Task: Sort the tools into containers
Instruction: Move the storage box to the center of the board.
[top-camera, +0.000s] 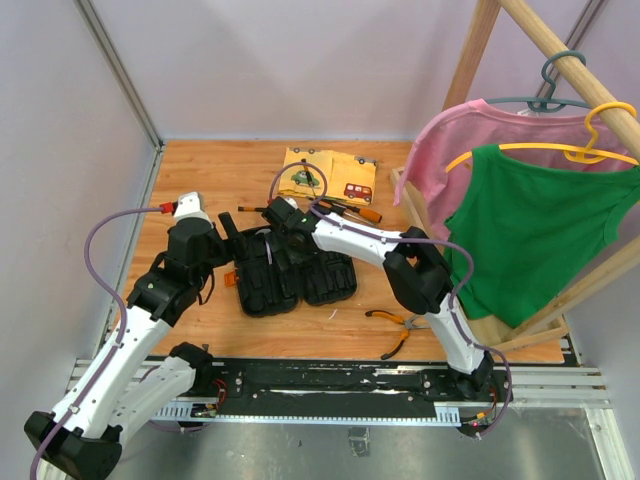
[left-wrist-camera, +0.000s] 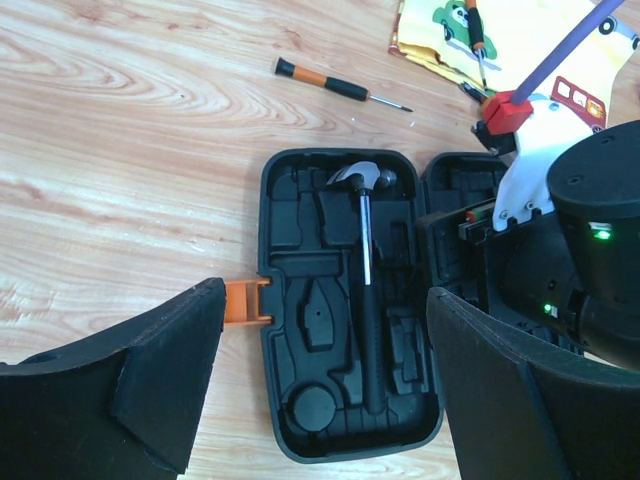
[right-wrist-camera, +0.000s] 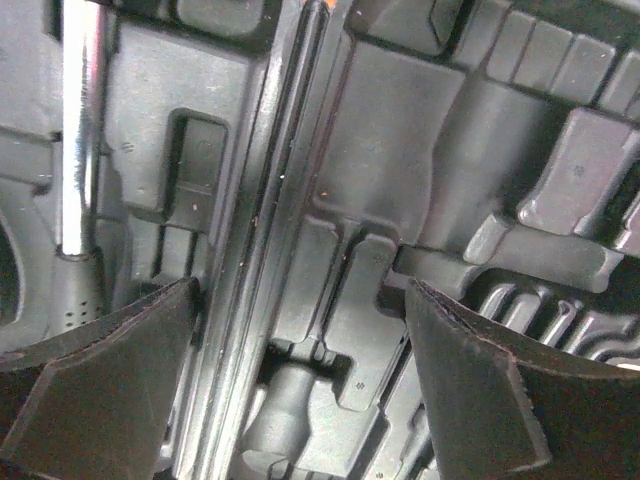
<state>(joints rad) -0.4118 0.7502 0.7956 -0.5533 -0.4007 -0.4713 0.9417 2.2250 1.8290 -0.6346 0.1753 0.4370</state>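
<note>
An open black tool case lies mid-table, the hammer seated in its left half. The right gripper hovers low over the case, jaws apart, empty. The left gripper, also open and empty, hangs above its far-left edge.

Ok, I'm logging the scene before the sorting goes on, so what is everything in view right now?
tool case: one, black, lying open mid-table, orange latch
hammer: one, steel with black handle, lying in the case
screwdriver: one, orange-and-black, bare table beyond the case
more screwdrivers: at least two, orange-and-black, at the cloth's near edge
pliers: one, orange-handled, table by the right arm
cloth: one, yellow with cars, far side of the table
pink shirt: one, hung on the rack
green shirt: one, hung on the rack
rack: one, wooden, right side
table: one, wood
left gripper: open, above the case
right gripper: open, close over the case's slots
</note>
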